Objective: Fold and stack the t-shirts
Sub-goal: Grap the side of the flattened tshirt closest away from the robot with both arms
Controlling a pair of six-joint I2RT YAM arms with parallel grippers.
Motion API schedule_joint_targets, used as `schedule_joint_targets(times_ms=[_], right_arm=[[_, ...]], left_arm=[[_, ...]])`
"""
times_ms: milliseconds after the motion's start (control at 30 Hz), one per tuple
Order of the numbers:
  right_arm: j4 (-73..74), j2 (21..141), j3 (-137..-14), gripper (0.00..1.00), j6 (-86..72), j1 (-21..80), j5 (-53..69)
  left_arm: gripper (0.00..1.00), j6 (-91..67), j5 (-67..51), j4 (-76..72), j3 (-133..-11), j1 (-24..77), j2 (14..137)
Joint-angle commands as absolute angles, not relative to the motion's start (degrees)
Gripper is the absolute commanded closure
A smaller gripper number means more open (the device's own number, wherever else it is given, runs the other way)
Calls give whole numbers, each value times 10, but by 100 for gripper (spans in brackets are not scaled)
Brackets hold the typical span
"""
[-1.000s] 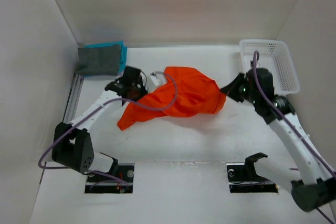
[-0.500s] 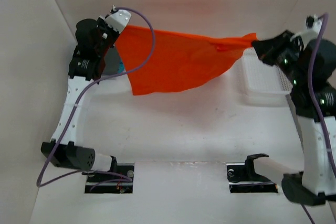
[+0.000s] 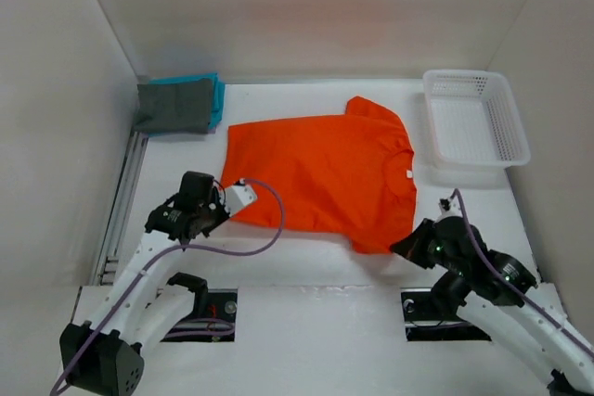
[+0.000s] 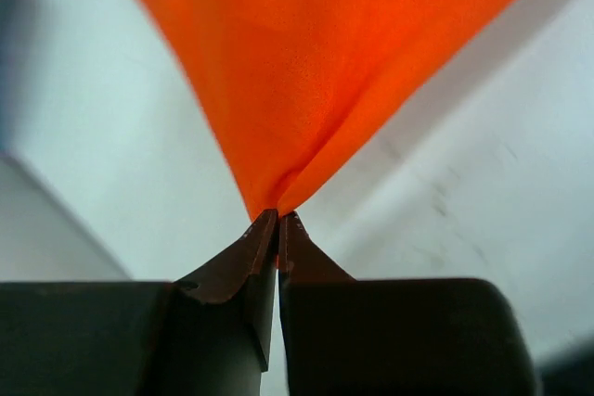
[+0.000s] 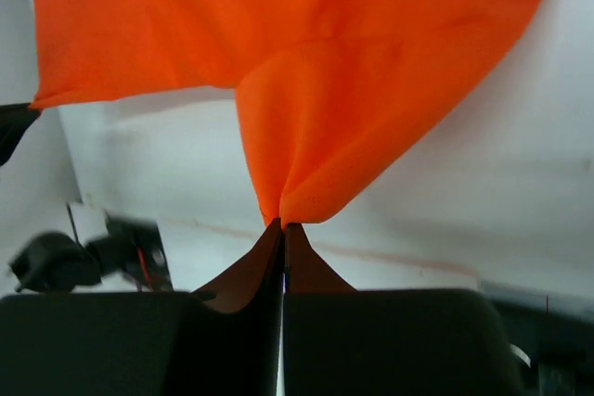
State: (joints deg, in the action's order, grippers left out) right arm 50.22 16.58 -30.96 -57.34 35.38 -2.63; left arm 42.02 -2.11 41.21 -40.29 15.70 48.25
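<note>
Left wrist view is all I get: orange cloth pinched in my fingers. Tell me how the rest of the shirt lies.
Observer: The orange t-shirt is stretched between both grippers, its near edge held up off the table, collar toward the right side.
Operator: Report the other arm.
Observer: The right gripper is shut on the shirt's near sleeve.
Operator: Name what lies beyond the shirt.
Observer: A dark grey shirt lies folded on top of a teal one in the far left corner.
</note>
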Motion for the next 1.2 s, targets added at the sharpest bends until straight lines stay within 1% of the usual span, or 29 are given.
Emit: schedule_joint_targets(times_ms=[0, 67, 167, 233, 267, 333, 433, 567, 633, 667, 733, 800, 833, 867, 900, 933, 967, 1000, 1067, 1100, 1167], right_arm=[[538, 160, -301, 100, -726, 468, -109], [541, 200, -299, 100, -778, 566, -146], [522, 295, -304, 100, -845, 702, -191], [504, 350, -305, 100, -863, 753, -200], [493, 367, -301, 100, -864, 756, -194], [469, 374, -285, 100, -856, 740, -178], [442, 336, -257, 100, -851, 709, -158], [446, 300, -250, 100, -823, 665, -157], [435, 306, -266, 100, -760, 598, -149], [420, 319, -279, 100, -711, 547, -135], [357, 375, -320, 100, -562, 396, -71], [296, 484, -400, 100, -423, 205, 42], [275, 548, -464, 100, -384, 123, 93], [269, 593, -522, 100, -364, 85, 120], [270, 645, -607, 100, -346, 51, 133], [289, 706, -727, 100, -326, 23, 128], [307, 740, -799, 100, -317, 15, 124], [336, 780, -896, 100, -305, 12, 119], [390, 843, -1061, 100, -288, 14, 111], [409, 864, -1122, 100, -280, 21, 108], [429, 879, -1187, 100, -268, 34, 97]], left_arm=[[98, 417, -18, 482, -346, 163, 447], [98, 421, -14, 497, -325, 154, 436], [98, 429, -17, 519, -326, 138, 432], [97, 432, -20, 525, -328, 138, 434], [97, 433, -20, 520, -325, 138, 439], [96, 433, -20, 516, -324, 143, 456], [96, 432, -25, 520, -334, 149, 482], [96, 432, -30, 504, -355, 145, 498], [96, 432, -35, 477, -377, 138, 524], [96, 431, -37, 459, -393, 135, 548], [96, 430, -38, 421, -442, 130, 613], [97, 425, -33, 374, -539, 120, 713], [97, 420, -28, 359, -609, 112, 770], [98, 412, -19, 352, -692, 104, 827], [99, 398, -4, 348, -787, 96, 884], [99, 381, 16, 348, -890, 92, 933], [100, 364, 38, 349, -996, 87, 980], [100, 351, 55, 351, -1097, 82, 1020], [100, 346, 78, 352, -1261, 81, 1078], [100, 352, 80, 347, -1307, 83, 1092], [100, 373, 83, 331, -1333, 88, 1092]])
